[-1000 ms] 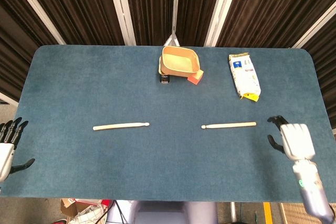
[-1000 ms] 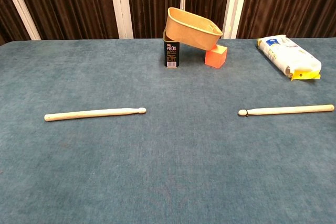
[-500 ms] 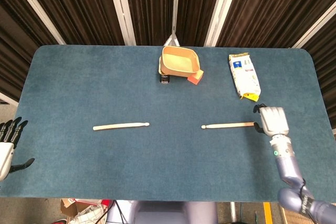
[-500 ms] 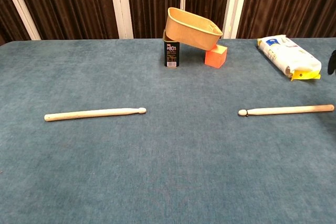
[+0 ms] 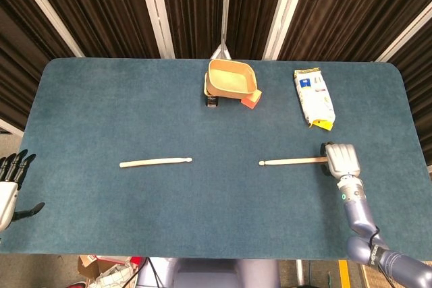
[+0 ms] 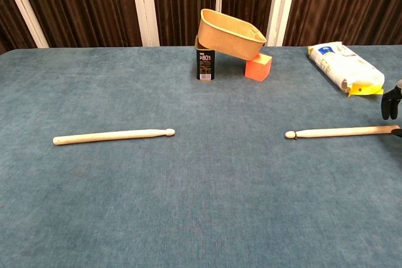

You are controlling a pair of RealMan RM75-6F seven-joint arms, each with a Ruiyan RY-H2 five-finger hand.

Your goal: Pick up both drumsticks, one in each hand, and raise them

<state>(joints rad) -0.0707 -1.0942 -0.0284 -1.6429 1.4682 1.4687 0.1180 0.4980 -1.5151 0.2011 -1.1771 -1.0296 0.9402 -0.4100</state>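
Right hand (image 5: 341, 160) now moved left onto butt of right drumstick (image 5: 293, 162), grip unclear, left hand (image 5: 9, 187) unmoved, fingers spread, tan tray (image 5: 231, 79) tilted, contents indiscernible.

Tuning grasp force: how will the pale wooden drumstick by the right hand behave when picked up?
The pale wooden drumstick looks rigid, so probably no flex. Its round, slim shaft may roll on the blue carpeted table. Held at the butt end under the right hand, the tip could droop.

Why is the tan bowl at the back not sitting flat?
Tipped: the tan bowl leans, one side up on the dark can, the other down on the orange block.
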